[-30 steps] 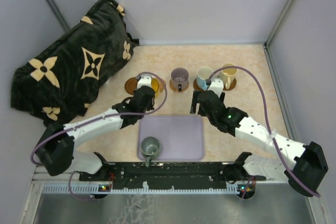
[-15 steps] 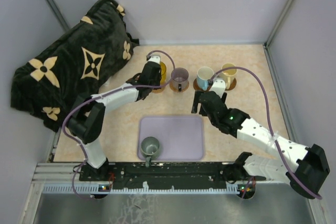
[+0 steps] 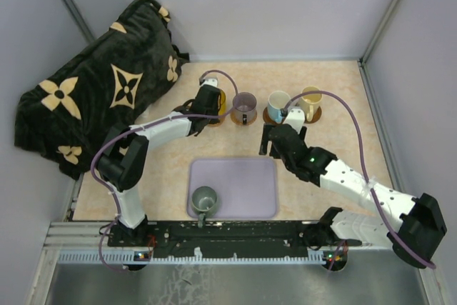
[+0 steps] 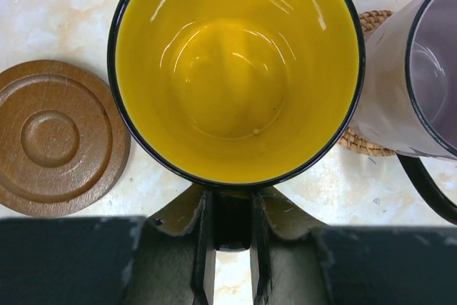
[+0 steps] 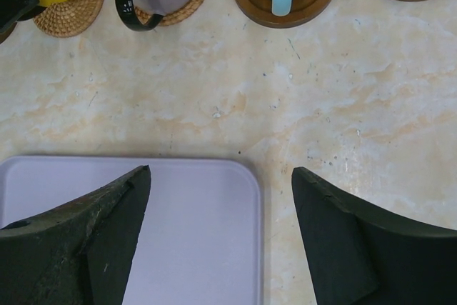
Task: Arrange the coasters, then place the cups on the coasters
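I've got L gripper pinched narrow on yellow mug handle, just left of mauve mug, R gripper wide & empty; next: seat it on woven coaster, let go.

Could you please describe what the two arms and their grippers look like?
Both arms have white link shells and black joints. The left arm and right arm each carry a looping purple cable. A small green light glows on the right arm. The right gripper has broad, black, wedge-shaped fingers. The left gripper is black too.
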Controlling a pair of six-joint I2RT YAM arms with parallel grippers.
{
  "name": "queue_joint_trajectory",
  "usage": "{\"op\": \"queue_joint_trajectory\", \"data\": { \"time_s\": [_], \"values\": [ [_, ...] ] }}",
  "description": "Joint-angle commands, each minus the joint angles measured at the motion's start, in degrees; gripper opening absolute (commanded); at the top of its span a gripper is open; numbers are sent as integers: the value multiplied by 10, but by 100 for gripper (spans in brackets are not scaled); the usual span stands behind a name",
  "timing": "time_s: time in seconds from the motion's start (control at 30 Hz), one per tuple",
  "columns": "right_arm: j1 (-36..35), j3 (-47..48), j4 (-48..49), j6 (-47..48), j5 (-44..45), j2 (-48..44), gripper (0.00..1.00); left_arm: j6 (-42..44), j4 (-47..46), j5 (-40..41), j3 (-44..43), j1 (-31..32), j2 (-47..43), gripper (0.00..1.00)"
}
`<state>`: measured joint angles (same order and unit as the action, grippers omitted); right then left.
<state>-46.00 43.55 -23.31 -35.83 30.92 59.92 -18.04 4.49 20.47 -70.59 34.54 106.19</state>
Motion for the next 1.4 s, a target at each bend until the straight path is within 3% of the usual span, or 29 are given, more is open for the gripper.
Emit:
{"op": "queue_joint_trajectory", "data": {
  "time_s": [0.0,0.7,1.37],
  "values": [
    [-5,13,30,-7,0,0,80,-22,-13,15,-27,-4,-5,0],
    [-4,13,32,-9,-18,6,80,-83,25,24,1,-4,-32,0],
    [-4,12,39,-10,-22,8,80,-65,8,5,-2,-3,-20,0]
  ]
}}
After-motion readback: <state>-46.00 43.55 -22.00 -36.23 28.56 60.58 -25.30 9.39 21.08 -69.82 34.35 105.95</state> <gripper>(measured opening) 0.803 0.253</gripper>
